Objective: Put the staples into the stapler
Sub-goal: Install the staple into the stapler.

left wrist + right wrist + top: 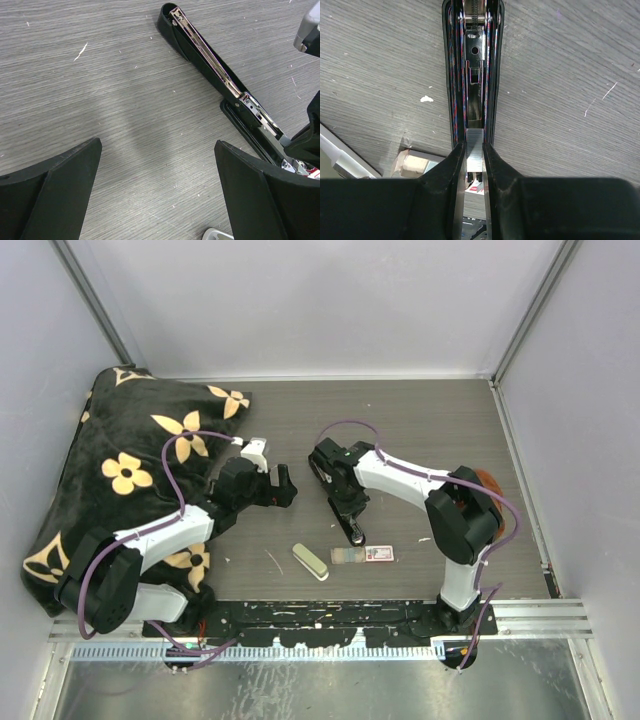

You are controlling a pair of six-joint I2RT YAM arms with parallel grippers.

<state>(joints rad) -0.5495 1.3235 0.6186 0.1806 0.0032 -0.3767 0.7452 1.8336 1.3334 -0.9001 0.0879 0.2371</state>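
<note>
Grey wood-grain table (440, 420) fills the space between pale walls, and a black blanket (130, 470) with tan flowers is bunched along its left side. Near the middle lies the black stapler (356, 532), swung open, so that the left wrist view shows its top arm and its metal rail stretched out flat on the boards. The right gripper (348, 508) hangs directly over it. In the right wrist view its two fingers (452, 165) are pinched on the staples (475, 140) — a short silvery strip held lengthwise, lined up with the stapler's (472, 60) open channel and sitting between the channel's side walls at the near end. Whether the strip already rests on the channel floor cannot be told. The left gripper (283, 485) sits just to the left of the stapler, a little apart from it; its fingers (60, 185) are spread wide with only bare table between them, gripping nothing, and the stapler (210, 60) crosses the upper right of that view. Closer to the arm bases, a small red-and-white cardboard box (364, 554) lies flat just below the stapler's near end, and a cream-green block (310, 561) lies tilted beside it, to the left — both well clear of either gripper.
</note>
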